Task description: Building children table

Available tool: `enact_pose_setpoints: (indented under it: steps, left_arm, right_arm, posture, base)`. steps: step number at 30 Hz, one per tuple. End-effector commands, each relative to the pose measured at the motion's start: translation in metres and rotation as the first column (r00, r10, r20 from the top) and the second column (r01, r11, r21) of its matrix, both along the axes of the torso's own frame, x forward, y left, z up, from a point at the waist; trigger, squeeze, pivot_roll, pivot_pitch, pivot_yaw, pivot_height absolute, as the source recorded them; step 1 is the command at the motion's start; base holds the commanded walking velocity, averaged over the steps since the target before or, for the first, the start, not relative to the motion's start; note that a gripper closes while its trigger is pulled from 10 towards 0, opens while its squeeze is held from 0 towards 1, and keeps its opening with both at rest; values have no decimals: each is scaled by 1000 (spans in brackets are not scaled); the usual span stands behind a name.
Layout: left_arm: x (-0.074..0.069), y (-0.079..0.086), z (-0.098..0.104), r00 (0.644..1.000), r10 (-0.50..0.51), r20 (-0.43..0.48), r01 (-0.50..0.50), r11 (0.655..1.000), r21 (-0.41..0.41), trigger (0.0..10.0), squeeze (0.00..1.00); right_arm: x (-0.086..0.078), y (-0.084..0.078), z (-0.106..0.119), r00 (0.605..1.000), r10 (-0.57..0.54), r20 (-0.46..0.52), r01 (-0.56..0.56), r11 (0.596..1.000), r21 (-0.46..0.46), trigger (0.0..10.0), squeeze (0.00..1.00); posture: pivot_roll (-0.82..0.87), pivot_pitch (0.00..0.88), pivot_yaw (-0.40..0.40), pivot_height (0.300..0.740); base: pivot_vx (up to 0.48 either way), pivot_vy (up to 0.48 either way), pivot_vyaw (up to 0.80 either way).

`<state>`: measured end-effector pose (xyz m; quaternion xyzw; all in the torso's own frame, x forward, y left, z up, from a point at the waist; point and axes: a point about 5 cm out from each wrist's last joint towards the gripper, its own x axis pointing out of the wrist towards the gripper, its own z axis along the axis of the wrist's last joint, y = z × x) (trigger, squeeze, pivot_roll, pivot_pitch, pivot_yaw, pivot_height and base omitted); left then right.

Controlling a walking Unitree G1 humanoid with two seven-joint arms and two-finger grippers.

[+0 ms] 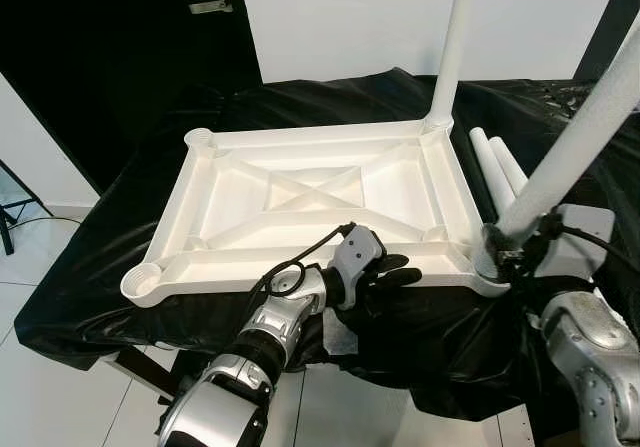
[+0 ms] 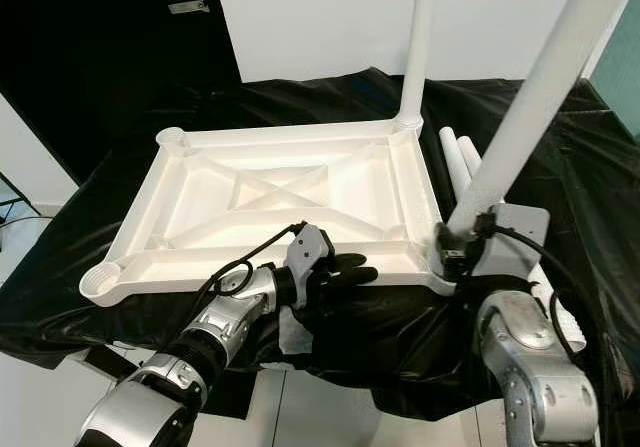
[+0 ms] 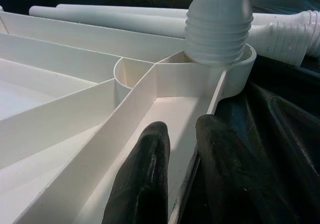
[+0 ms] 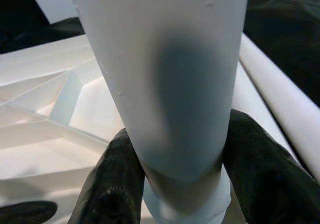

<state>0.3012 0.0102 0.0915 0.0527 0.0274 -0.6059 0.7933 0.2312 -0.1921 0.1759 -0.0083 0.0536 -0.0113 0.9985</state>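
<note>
white plastic leg going into the near right socket

white plastic is what you're working with, operator. nearest to you, your left gripper (image 1: pixel 400 270) rests on the near rim of the upturned tabletop (image 1: pixel 300 202), its jaws a little apart with one finger inside the rim and one outside on the black sheet (image 1: pixel 90 267), pinning the frame but not clenched on it. just to its right, your right gripper (image 2: pixel 455 239) has its jaws clamped around the slanted leg (image 2: pixel 530 107) low down, close to the threaded end.

the relation that matters: that threaded end sits at the mouth of the near right corner socket (image 3: pixel 235 66), but the leg's long axis leans up and away to your right instead of standing straight out of the socket. from the left wrist view the threads look only partly entered. i judge you need to bring the leg upright before turning it, or the thread may cross. your right arm owns this; the left only steadies.

beyond, the tabletop lies underside up on the covered bench, ribs crossing at its middle. two spare legs (image 1: pixel 495 167) lie side by side just off its right edge. at the far right corner a fitted leg (image 1: pixel 452 47) stands upright. the two left sockets are unfilled.
</note>
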Motion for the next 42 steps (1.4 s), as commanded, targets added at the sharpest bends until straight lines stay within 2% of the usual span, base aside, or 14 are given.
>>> enact_pose_setpoints:
  steps: [1,6,12,16,25,30,35,42]
  left_arm:
    - [-7,3,-16,998,-26,-58,30,997,67,10000,0]
    - [-8,3,-17,998,-26,-60,30,997,67,10000,0]
    - [-9,3,-17,998,-31,-62,35,997,67,10000,0]
    - [-9,-1,-17,997,-44,-62,48,997,66,10000,0]
    - [-9,-2,-16,997,-49,-63,53,996,65,10000,0]
    - [-10,-2,-16,997,-50,-61,54,996,66,10000,0]
    - [-8,1,-16,997,-39,-59,43,997,68,10000,0]
    - [-9,2,-18,998,-35,-60,39,997,68,10000,0]
  right_arm:
    - [-1,5,-1,1000,18,-22,-18,1000,2,10000,0]
    - [-8,0,-12,998,-22,-64,21,1000,-2,10000,0]
    - [-10,-5,-13,996,-47,-78,47,999,-1,10000,0]
    - [-16,-17,-17,989,-89,-116,86,996,-31,10000,0]
    - [-13,-21,-18,989,-100,-114,95,994,-48,10000,0]
    - [-7,-14,-24,990,-65,-124,60,997,-44,10000,0]
    - [-3,-5,-30,989,26,-143,-34,998,-53,10000,0]
    - [-8,-10,-40,980,60,-190,-80,992,-96,10000,0]
  posture:
    - [-212,0,62,740]
    - [-217,2,64,740]
    - [-227,3,67,740]
    - [-239,7,73,740]
    - [-243,8,75,740]
    - [-235,6,76,740]
    - [-220,5,71,740]
    - [-210,5,66,740]
  base:
    - [0,0,0]
    - [0,0,0]
    - [0,0,0]
    - [0,0,0]
    - [0,0,0]
    - [0,0,0]
    - [0,0,0]
    - [0,0,0]
